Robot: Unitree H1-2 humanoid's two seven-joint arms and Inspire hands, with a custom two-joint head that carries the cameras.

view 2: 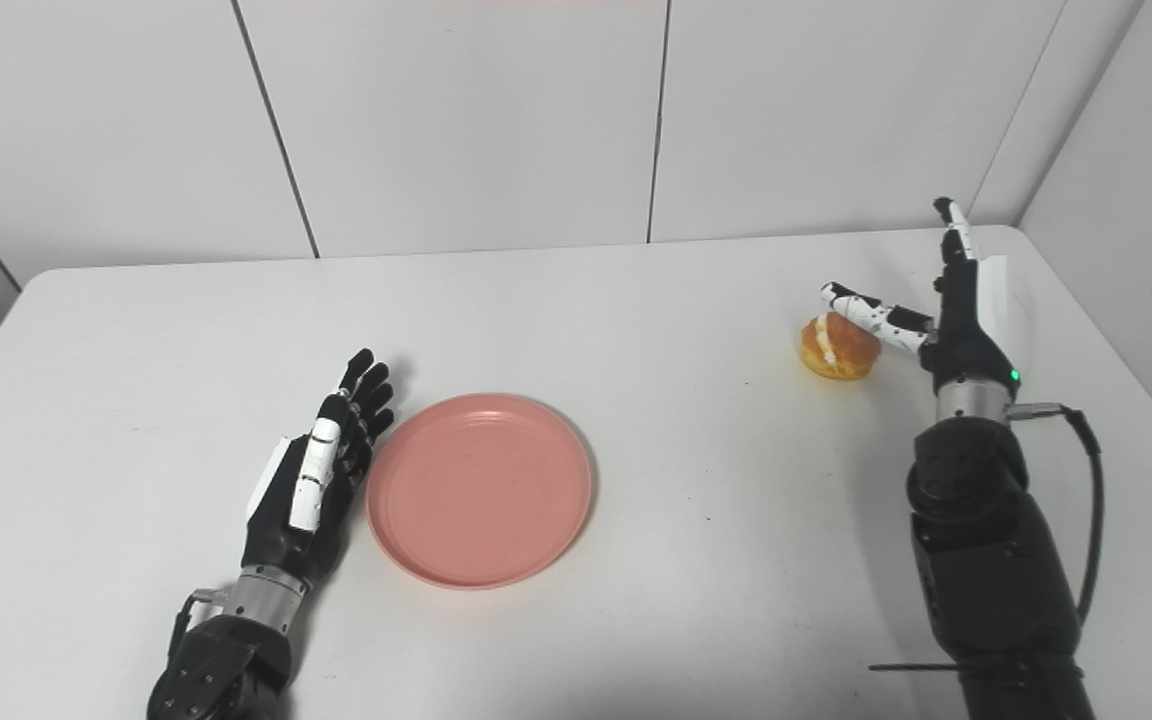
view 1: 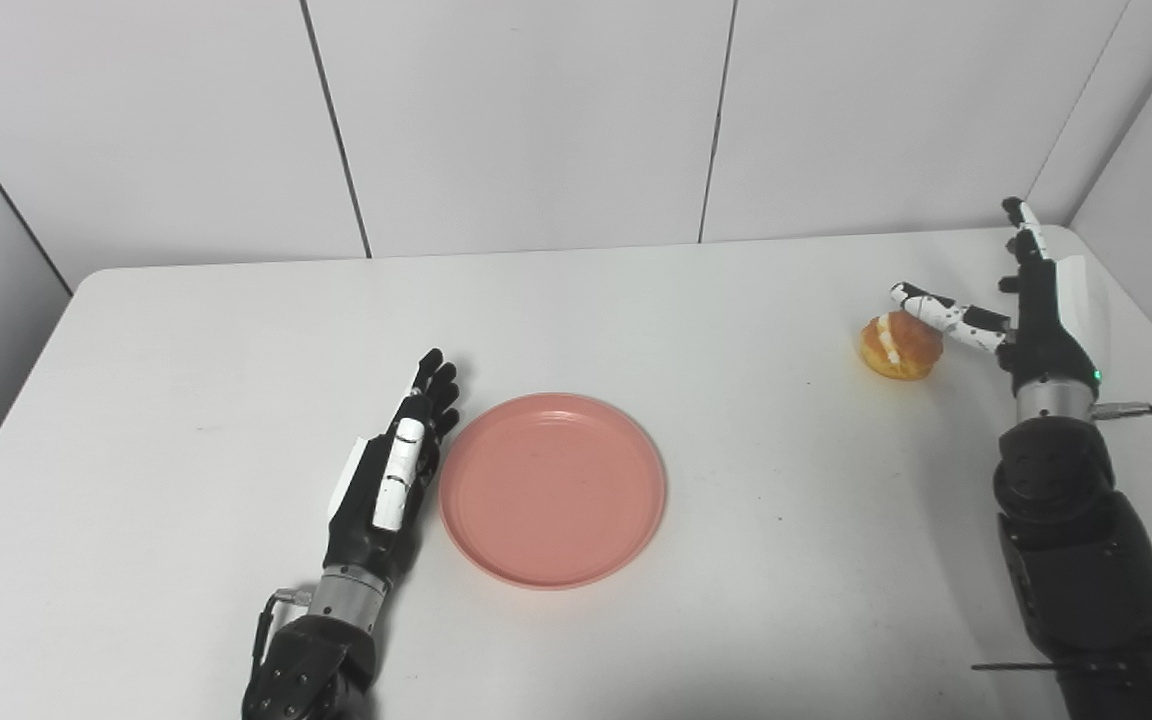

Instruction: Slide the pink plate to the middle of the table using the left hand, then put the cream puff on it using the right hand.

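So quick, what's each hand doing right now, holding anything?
Left hand: open, fingers straight, against the pink plate edge, holding nothing.
Right hand: open beside the cream puff, thumb over it, not gripping yet.

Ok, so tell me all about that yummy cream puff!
The cream puff is a small, round, golden-brown bun split by a band of white cream. It sits on the white table at the far right, well away from the pink plate. The right hand is beside it, fingers apart, with the thumb reaching over its top; whether they touch is unclear.

Pink plate [view 1: 552,489] mid-table, cream puff [view 1: 899,345] far right
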